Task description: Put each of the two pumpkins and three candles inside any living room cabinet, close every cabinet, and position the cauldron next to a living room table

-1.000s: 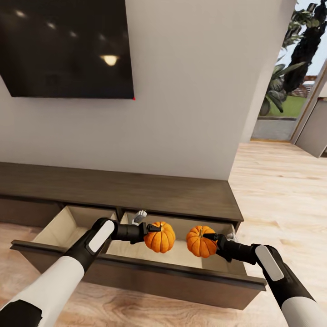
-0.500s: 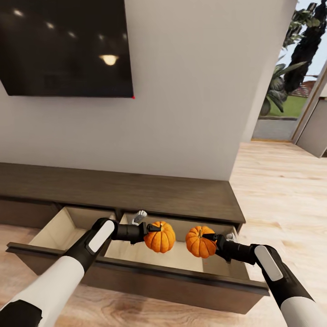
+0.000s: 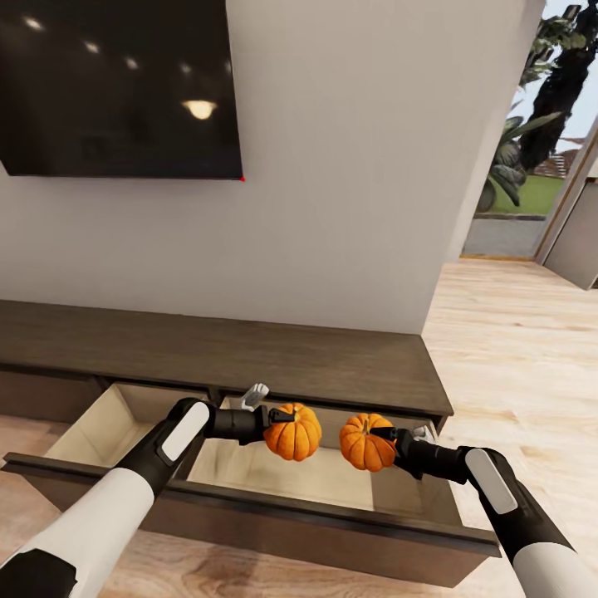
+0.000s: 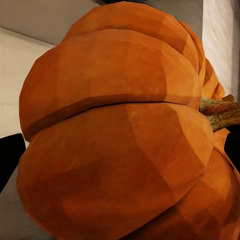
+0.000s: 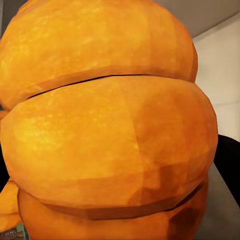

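Nothing readable here, honestly. No labels, brand names or numbers on anything I can make out. There's a tiny scrap of something that might be print at the edge of the right wrist view, but it's way too blurry to read.

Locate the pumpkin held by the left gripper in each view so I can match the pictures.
Head view: left pumpkin, low centre, over the open drawer, clamped by the left gripper.
Left wrist view: same pumpkin up close, stem at the right edge.
Right wrist view: the close pumpkin is the right pumpkin, held by the right gripper, not the left one.
Shared landmark: the tan drawer interior behind each pumpkin.
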